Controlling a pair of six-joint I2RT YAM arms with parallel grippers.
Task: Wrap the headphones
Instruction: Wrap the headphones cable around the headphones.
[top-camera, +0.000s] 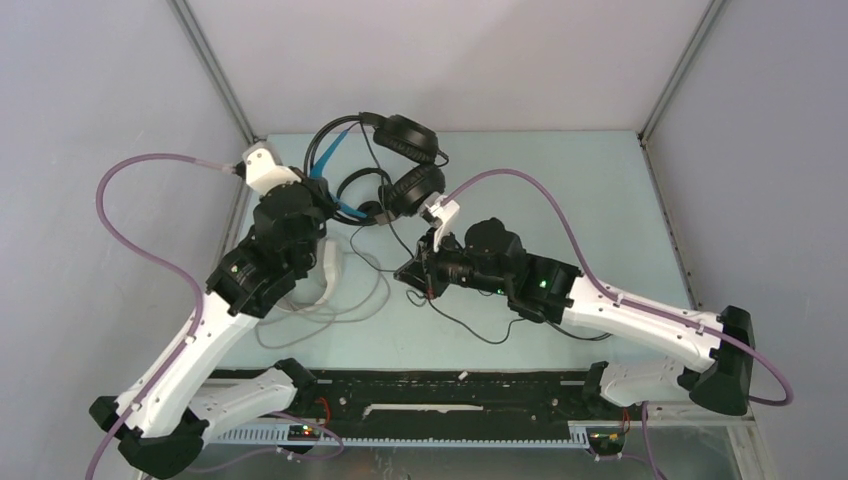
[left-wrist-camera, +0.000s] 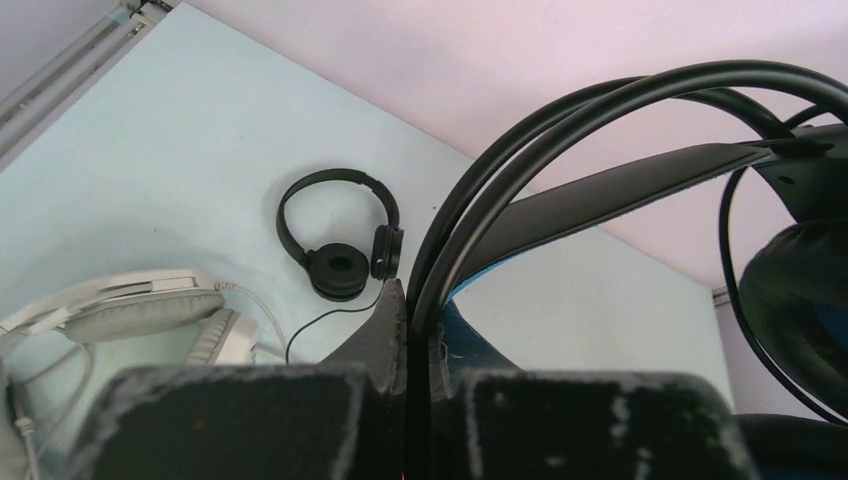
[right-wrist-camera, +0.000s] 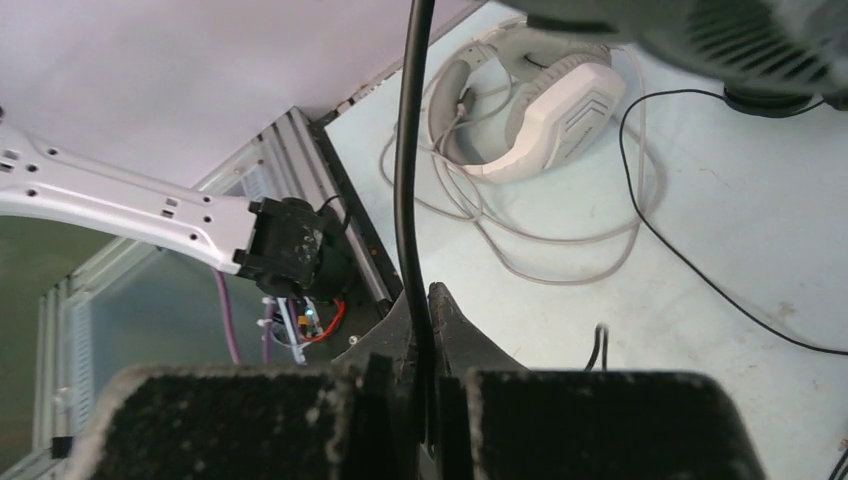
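The black headphones with the blue headband (top-camera: 405, 140) hang above the far left of the table. My left gripper (top-camera: 325, 205) (left-wrist-camera: 420, 300) is shut on their headband (left-wrist-camera: 600, 190), with one earcup (left-wrist-camera: 800, 290) at the right. My right gripper (top-camera: 412, 272) (right-wrist-camera: 425, 300) is shut on their black cable (right-wrist-camera: 410, 150), which runs up out of the jaws. The white headphones (top-camera: 333, 262) (left-wrist-camera: 140, 315) (right-wrist-camera: 545, 95) lie on the table, partly hidden under my left arm. The small all-black headphones (left-wrist-camera: 335, 245) lie flat further off.
Loose white cable (top-camera: 330, 315) (right-wrist-camera: 520, 260) loops on the table around the white pair. A slack black cable (top-camera: 460, 325) trails under my right arm. The black front rail (top-camera: 450, 385) runs along the near edge, and walls close in the table.
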